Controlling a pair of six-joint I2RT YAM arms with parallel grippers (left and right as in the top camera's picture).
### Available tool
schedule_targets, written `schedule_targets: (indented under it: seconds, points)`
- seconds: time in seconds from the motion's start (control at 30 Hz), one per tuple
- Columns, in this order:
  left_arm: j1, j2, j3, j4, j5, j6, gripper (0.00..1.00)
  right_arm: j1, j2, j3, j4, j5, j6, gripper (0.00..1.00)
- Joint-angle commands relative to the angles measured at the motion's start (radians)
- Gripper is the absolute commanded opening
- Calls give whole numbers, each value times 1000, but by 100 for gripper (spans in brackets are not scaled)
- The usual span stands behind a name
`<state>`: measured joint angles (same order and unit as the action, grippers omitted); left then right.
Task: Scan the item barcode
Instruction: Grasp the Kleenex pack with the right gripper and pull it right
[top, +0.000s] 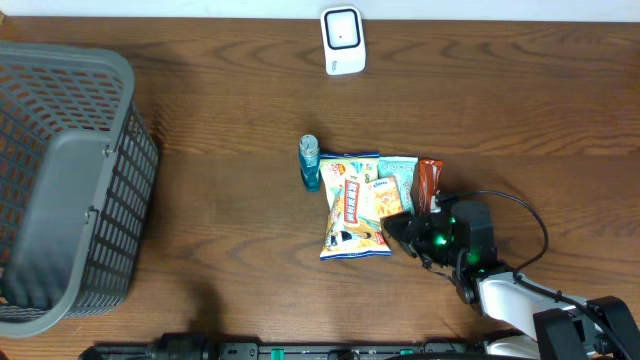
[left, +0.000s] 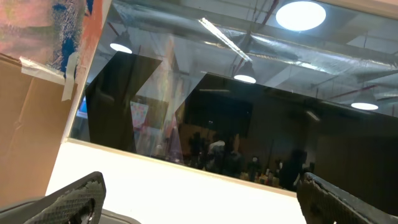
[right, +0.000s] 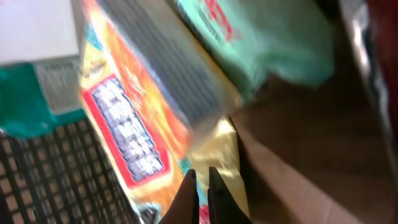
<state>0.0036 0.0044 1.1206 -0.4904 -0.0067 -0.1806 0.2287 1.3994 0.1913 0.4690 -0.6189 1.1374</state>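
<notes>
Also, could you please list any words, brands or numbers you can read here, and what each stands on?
Nothing can be read for certain.
On the yellow snack bag: white characters on a red label, too blurred.
On the green packet: red lettering, too blurred.
On the brown packet: nothing legible.
On the white scanner: no text visible.

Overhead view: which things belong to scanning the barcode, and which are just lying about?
For the job: orange snack packet, right gripper shut beside it, white scanner.
Lying about: grey basket, blue bottle, green pouch, brown packet.
</notes>
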Motion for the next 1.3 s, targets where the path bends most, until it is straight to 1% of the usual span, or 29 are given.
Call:
schedule_targets:
  seconds: [0.0, 0.13, 0.3, 0.37, 0.4, 0.47, 0.53, 0.6, 0.63, 0.67, 0.73, 0.77, 0.83, 0.87, 0.9, 1.0, 1.03, 1.07, 1.13, 1.2, 1.27]
  points:
    - [-4, -1, -2, 5, -13, 0, 98, 6, -5, 4, -51, -26, -74, 1]
    - [-4, -1, -2, 5, -13, 0, 98, 6, -64, 4, -66, -14, -98, 1]
    - [-4, -1, -4, 5, -12, 0, 98, 8, -227, 6, -111, -16, -109, 2]
    - [-4, -1, -4, 4, -13, 0, 98, 8, -318, 14, -175, -8, -133, 2]
    - [-4, -1, -4, 4, -12, 0, 98, 8, -365, 26, -225, 2, -158, 4]
    - [-4, -1, -4, 5, -12, 0, 98, 8, -453, 70, -358, 31, -251, 8]
    - [-4, -1, -4, 4, -12, 0, 98, 8, -517, 132, -512, 92, -366, 24]
    - [-4, -1, -4, 4, -12, 0, 98, 8, -557, 229, -705, 184, -496, 36]
    - [-4, -1, -4, 4, -12, 0, 98, 8, -560, 270, -771, 219, -546, 44]
    - [-4, -1, -4, 4, -12, 0, 98, 8, -558, 326, -842, 261, -615, 49]
    - [-4, -1, -4, 4, -12, 0, 98, 8, -530, 402, -904, 303, -697, 58]
    - [-4, -1, -4, 4, -12, 0, 98, 8, -506, 433, -913, 306, -728, 61]
    - [-4, -1, -4, 4, -12, 0, 98, 8, -441, 479, -912, 299, -761, 73]
    - [-4, -1, -4, 4, -12, 0, 98, 9, -393, 494, -905, 289, -776, 76]
    - [-4, -1, -4, 4, -12, 0, 98, 9, -349, 503, -898, 286, -780, 76]
    - [-4, -1, -4, 4, -12, 0, 98, 9, -216, 510, -866, 268, -804, 59]
    - [-4, -1, -4, 4, -12, 0, 98, 9, -171, 510, -849, 246, -806, 55]
    - [-4, -1, -4, 4, -12, 0, 98, 9, -127, 510, -828, 219, -806, 53]
    - [-4, -1, -4, 4, -12, 0, 98, 9, -47, 511, -777, 190, -805, 53]
    - [-4, -1, -4, 4, -12, 0, 98, 9, 9, 512, -740, 179, -805, 53]
    - [-4, -1, -4, 4, -12, 0, 98, 9, 59, 515, -709, 137, -805, 50]
